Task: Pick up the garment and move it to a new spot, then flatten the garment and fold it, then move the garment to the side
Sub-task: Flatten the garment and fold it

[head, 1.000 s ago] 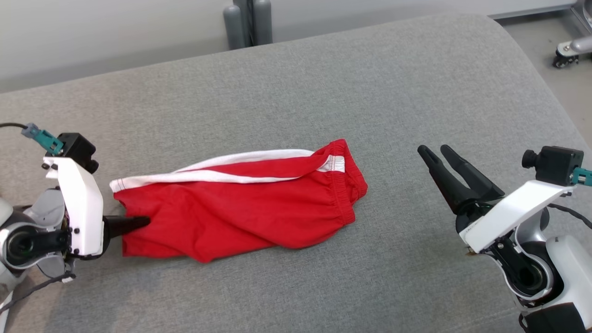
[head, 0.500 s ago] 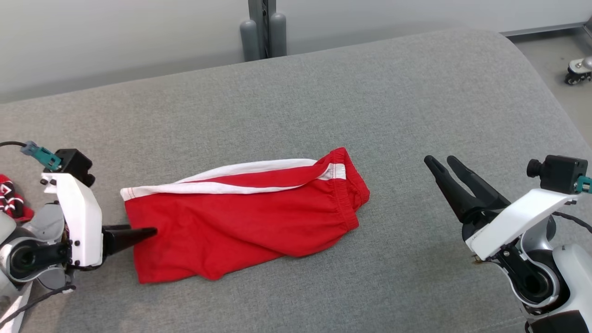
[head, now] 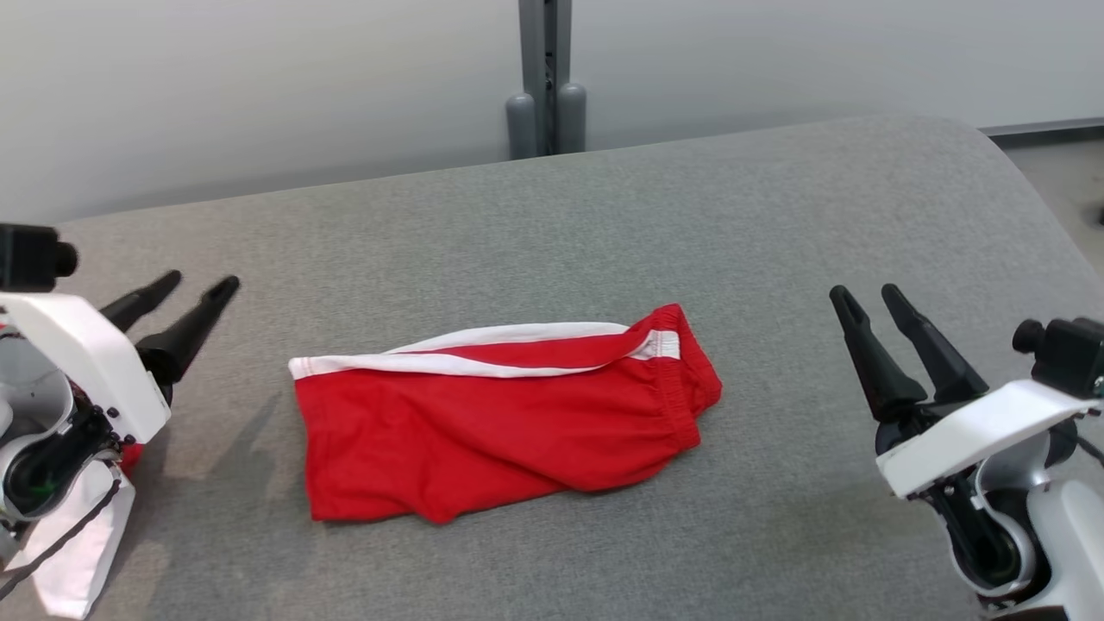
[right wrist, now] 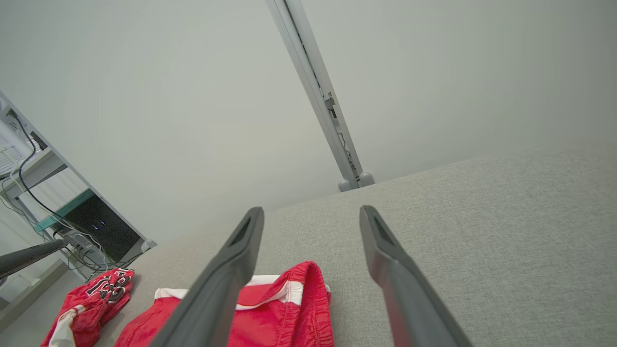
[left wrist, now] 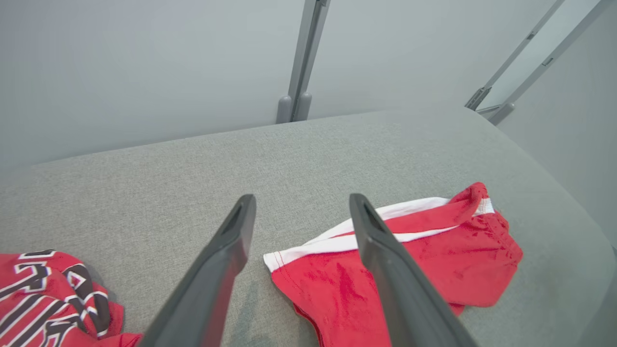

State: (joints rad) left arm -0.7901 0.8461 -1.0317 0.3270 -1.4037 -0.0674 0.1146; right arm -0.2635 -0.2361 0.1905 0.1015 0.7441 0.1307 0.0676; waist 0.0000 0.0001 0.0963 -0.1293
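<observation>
**Red shorts lie on the grey cushion, both claws off them**

Doubled over, the shorts rest about midway between the cushion's left and right edges. Their white stripe runs along the far side and the elastic waistband points right. The left claw hovers apart from the shorts' left end, fingers spread wide and holding nothing. The right claw hangs well off the waistband end, also wide open and empty. A crumpled red jersey with black-and-white lettering lies near the cushion's left edge, apart from the shorts. A grey post stands past the far edge.
</observation>
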